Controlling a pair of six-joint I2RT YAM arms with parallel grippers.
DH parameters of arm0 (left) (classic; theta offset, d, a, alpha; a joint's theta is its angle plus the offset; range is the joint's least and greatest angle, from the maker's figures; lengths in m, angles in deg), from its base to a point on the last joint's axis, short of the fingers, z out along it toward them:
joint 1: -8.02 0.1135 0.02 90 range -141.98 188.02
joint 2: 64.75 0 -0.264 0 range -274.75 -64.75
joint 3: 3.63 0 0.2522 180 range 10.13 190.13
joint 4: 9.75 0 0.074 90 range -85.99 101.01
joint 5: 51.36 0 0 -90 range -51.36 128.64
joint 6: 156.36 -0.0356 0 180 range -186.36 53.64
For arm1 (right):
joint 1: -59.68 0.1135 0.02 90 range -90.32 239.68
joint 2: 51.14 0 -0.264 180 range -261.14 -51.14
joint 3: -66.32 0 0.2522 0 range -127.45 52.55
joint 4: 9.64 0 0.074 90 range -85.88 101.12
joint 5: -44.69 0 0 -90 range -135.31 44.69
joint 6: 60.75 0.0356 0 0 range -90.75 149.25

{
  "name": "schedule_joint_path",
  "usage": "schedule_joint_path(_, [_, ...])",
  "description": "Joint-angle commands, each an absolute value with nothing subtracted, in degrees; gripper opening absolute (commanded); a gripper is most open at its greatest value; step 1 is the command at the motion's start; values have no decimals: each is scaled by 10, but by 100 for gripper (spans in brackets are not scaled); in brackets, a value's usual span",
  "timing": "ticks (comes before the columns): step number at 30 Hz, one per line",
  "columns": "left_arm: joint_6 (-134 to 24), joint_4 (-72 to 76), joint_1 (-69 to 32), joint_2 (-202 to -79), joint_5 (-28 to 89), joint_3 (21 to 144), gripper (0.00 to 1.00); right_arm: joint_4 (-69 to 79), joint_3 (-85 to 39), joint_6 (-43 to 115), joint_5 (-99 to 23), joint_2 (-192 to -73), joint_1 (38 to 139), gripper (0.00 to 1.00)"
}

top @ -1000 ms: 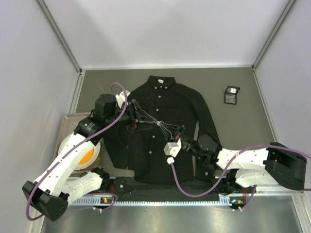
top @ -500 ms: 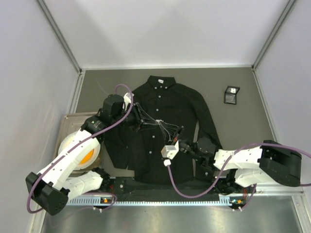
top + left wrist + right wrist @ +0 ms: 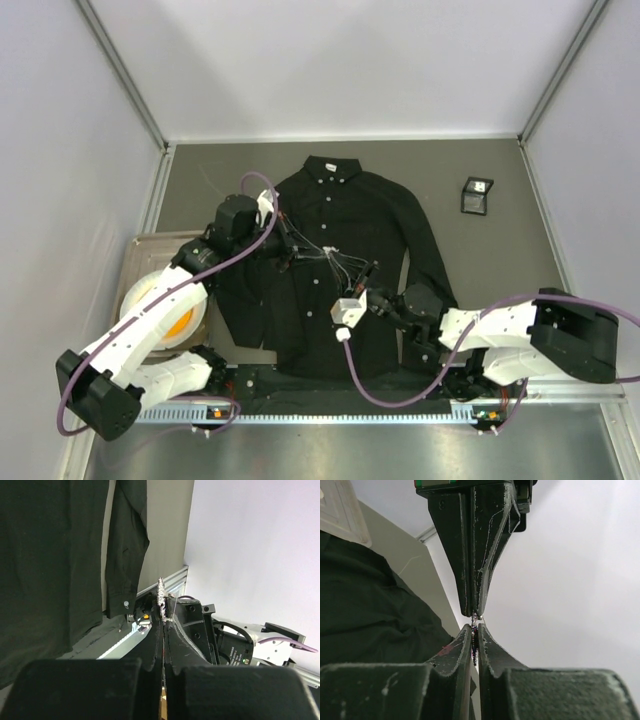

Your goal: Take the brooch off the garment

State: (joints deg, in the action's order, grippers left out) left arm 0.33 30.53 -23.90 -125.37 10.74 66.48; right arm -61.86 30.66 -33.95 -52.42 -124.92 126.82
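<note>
Top external view: both arms meet over the front of the large black button-up shirt (image 3: 370, 210) spread on the grey bench (image 3: 500, 260). Left jaws pinched tight, right jaws pinched tight, tip to tip, both clamping the tiny glittering white brooch (image 3: 161, 591).

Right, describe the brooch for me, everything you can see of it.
The brooch is a tiny, glittery silver-white piece with a jagged edge, seen edge-on. It stands upright, pinched at the shut fingertips of the left gripper, and the right gripper nips its other end. From above, it is held over the front of the garment. Neither wrist view shows any cloth clinging to it.
</note>
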Motion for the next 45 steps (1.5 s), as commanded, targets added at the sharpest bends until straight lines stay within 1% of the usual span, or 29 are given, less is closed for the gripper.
schedule_joint_path(1, [-31, 273, -241, -1236, 137, 647, 0, -648, 317, -298, -512, -1227, 1285, 17])
schedule_joint_path(3, [-31, 270, -241, -1223, 161, 643, 0, -627, 330, -278, -514, -1206, 1289, 25])
schedule_joint_path(4, [-30, 267, -241, -1207, 185, 637, 0, -615, 336, -273, -520, -1198, 1289, 34])
schedule_joint_path(6, [-27, 255, -241, -1193, 206, 631, 0, -614, 354, -263, -527, -1180, 1298, 44])
schedule_joint_path(7, [-28, 252, -241, -1184, 219, 631, 0, -608, 359, -260, -543, -1174, 1303, 51])
schedule_joint_path(10, [-43, 235, -241, -1173, 254, 631, 0, -571, 367, -233, -565, -1150, 1315, 60])
schedule_joint_path(11, [-49, 233, -241, -1171, 266, 631, 0, -535, 367, -216, -568, -1143, 1315, 62])
schedule_joint_path(12, [-64, 229, -241, -1170, 265, 630, 0, -526, 365, -158, -580, -1138, 1315, 65])
schedule_joint_path(13, [-76, 212, -241, -1169, 260, 627, 0, -525, 363, -117, -628, -1137, 1315, 74])
schedule_joint_path(14, [-87, 203, -241, -1166, 252, 625, 0, -519, 359, -66, -668, -1137, 1315, 80])
schedule_joint_path(15, [-111, 196, -240, -1163, 241, 622, 0, -500, 339, 38, -715, -1135, 1316, 84])
schedule_joint_path(16, [-124, 185, -241, -1155, 235, 615, 0, -453, 322, 99, -799, -1122, 1312, 88])
schedule_joint_path(17, [-137, 180, -241, -1146, 233, 610, 0, -393, 302, 164, -808, -1110, 1306, 88])
schedule_joint_path(18, [-163, 173, -241, -1137, 226, 603, 0, -232, 255, 316, -784, -1093, 1290, 88])
schedule_joint_path(19, [-174, 164, -241, -1116, 223, 587, 0, -181, 237, 390, -690, -1081, 1247, 89])
schedule_joint_path(20, [-184, 148, -241, -1105, 222, 579, 0, -147, 218, 457, -644, -1066, 1218, 89])
schedule_joint_path(21, [-199, 139, -241, -1093, 216, 570, 0, -111, 214, 560, -598, -1063, 1195, 89])
schedule_joint_path(22, [-207, 134, -241, -1074, 215, 556, 0, -109, 210, 592, -506, -1060, 1175, 89])
schedule_joint_path(23, [-213, 128, -241, -1066, 213, 550, 0, -112, 207, 610, -480, -1055, 1159, 88])
schedule_joint_path(24, [-218, 128, -241, -1061, 215, 545, 0, -118, 206, 629, -470, -1050, 1158, 90])
schedule_joint_path(27, [-205, 101, -241, -1041, 209, 525, 0, -174, 216, 682, -458, -1041, 1154, 94])
schedule_joint_path(28, [-196, 86, -241, -1033, 202, 508, 0, -221, 219, 698, -456, -1044, 1151, 94])
schedule_joint_path(30, [-160, 45, -241, -1019, 205, 480, 0, -274, 221, 727, -437, -1067, 1150, 92])
schedule_joint_path(33, [-117, -17, -241, -1001, 218, 446, 0, -415, 243, 774, -436, -1104, 1150, 90])
schedule_joint_path(35, [-105, -35, -241, -993, 230, 434, 0, -508, 259, 786, -440, -1127, 1151, 89])
schedule_joint_path(38, [-91, -46, -241, -986, 239, 419, 0, -594, 264, 796, -444, -1181, 1151, 86])
schedule_joint_path(42, [-67, -75, -241, -970, 246, 396, 0, -669, 264, 798, -451, -1237, 1159, 81])
schedule_joint_path(45, [-59, -77, -241, -962, 261, 385, 0, -705, 263, 781, -476, -1258, 1174, 79])
